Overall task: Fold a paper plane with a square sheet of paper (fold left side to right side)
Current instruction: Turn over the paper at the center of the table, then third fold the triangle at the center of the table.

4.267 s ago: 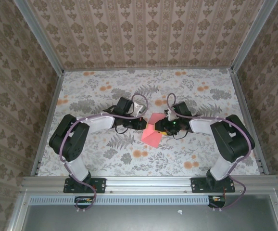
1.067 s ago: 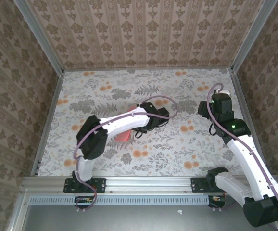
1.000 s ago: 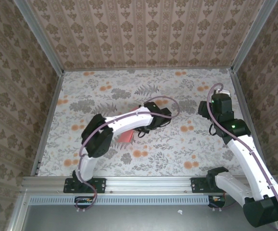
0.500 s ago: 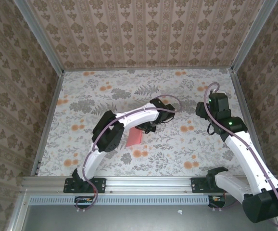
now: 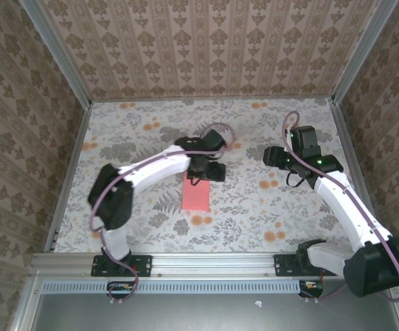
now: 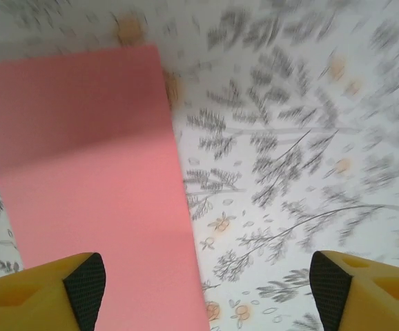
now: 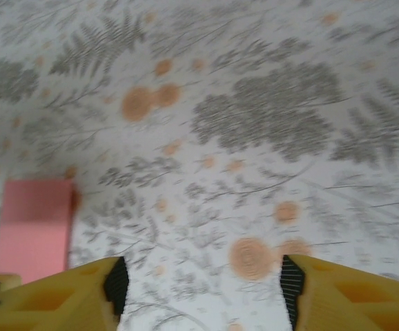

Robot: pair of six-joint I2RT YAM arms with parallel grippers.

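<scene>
Item: square sheet of paper [image 5: 196, 196], folded to a narrow rectangle, flat on the floral table [image 5: 137, 131], mid-field. Left gripper [image 5: 203, 172]: over its far end, jaws apart, empty. Right gripper [image 5: 274, 157]: well aside, jaws apart, empty. Handling advice: press along the crease, keeping edges aligned.
</scene>
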